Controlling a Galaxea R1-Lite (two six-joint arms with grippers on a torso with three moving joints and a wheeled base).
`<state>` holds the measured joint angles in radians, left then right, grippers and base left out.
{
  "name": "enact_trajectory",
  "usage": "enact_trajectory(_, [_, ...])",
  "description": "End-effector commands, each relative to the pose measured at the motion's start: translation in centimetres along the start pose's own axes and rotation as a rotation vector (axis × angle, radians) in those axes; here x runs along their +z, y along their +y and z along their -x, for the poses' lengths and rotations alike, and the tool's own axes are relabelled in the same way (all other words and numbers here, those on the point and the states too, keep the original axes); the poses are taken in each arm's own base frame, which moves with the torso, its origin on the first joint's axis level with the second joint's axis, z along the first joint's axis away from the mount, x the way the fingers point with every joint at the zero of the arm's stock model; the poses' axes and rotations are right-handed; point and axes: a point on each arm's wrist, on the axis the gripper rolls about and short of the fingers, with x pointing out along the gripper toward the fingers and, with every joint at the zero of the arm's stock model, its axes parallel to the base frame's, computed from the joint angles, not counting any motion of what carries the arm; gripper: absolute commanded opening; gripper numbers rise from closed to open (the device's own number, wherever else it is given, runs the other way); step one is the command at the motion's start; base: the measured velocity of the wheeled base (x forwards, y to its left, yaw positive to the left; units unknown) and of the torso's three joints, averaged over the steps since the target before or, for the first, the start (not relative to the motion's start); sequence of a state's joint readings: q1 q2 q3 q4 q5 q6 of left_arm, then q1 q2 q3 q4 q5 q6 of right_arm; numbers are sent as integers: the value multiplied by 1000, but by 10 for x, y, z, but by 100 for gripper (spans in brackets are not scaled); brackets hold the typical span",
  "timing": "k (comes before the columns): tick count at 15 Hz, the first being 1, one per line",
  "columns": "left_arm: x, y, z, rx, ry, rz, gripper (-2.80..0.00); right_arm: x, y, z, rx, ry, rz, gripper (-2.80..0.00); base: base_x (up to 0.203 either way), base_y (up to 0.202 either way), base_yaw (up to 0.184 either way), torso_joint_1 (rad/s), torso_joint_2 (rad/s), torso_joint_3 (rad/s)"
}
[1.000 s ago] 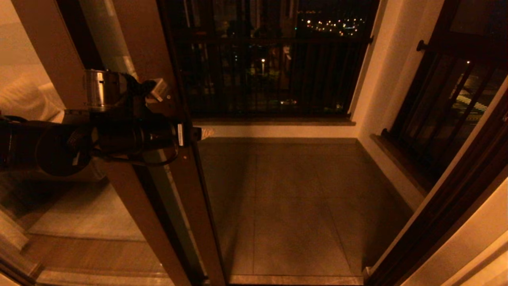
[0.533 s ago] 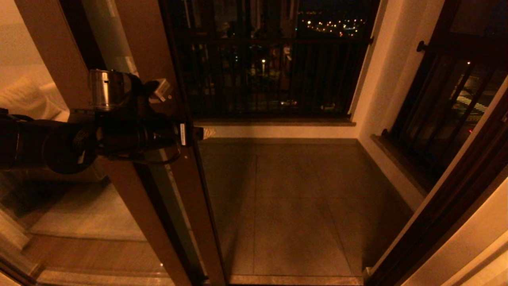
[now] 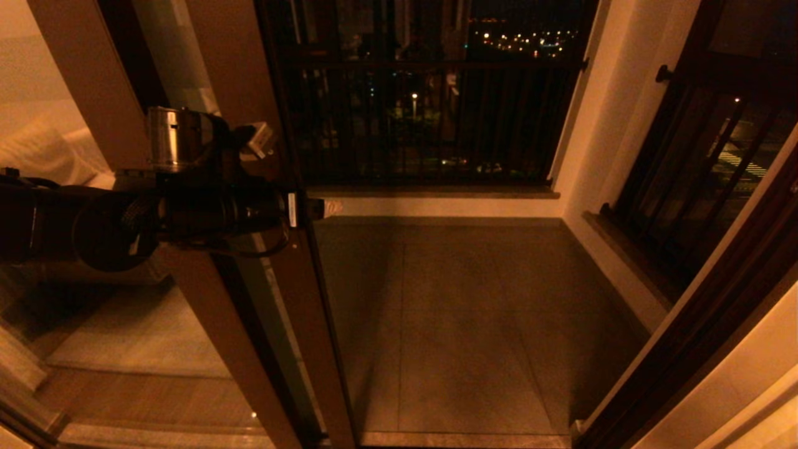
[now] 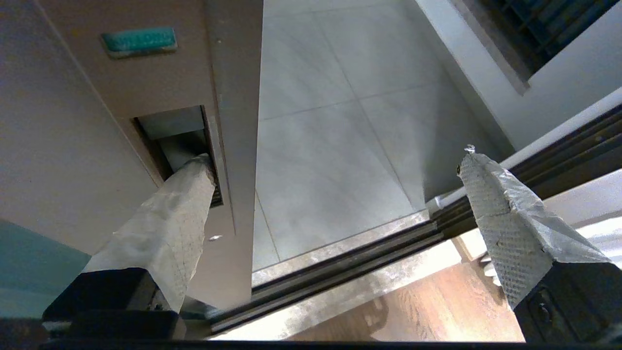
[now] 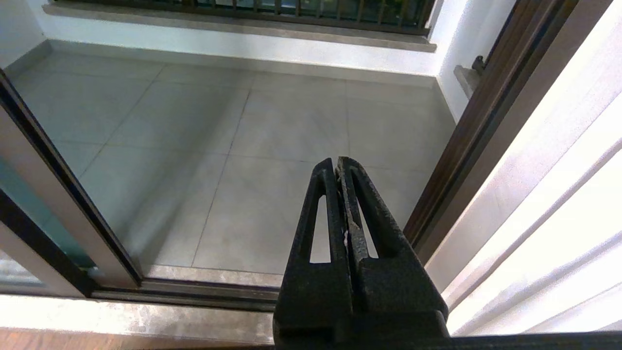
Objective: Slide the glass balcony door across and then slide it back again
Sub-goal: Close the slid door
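The glass balcony door (image 3: pixel 274 299) stands at the left of the opening, its dark brown stile slanting down to the floor track (image 4: pixel 340 272). The left end effector (image 4: pixel 335 189) is spread wide and grasping nothing: one taped finger (image 4: pixel 170 228) pokes into the recessed handle slot (image 4: pixel 180 146) on the stile, the other finger hangs free over the tiled balcony floor (image 3: pixel 474 324). Right of the stile's edge, the doorway lies open up to the dark right frame (image 3: pixel 698 337). The right end effector (image 5: pixel 338 167) is clenched, low by that frame.
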<state>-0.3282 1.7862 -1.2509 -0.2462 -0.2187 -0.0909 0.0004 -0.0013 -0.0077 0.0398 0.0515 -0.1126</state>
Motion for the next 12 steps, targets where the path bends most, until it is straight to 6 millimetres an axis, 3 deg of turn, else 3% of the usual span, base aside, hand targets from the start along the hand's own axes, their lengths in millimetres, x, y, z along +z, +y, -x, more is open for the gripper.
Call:
enact_trajectory(1, [2,-5,-1,-21,-12,-7,0,0,0,0,0,1,1,-280,0,0,0,0,0,0])
enact_trajectory(12, [-4,-25,-7,-75,9,-21,0,0,0,0,2,1,1,-280,0,0,0,0,0,0])
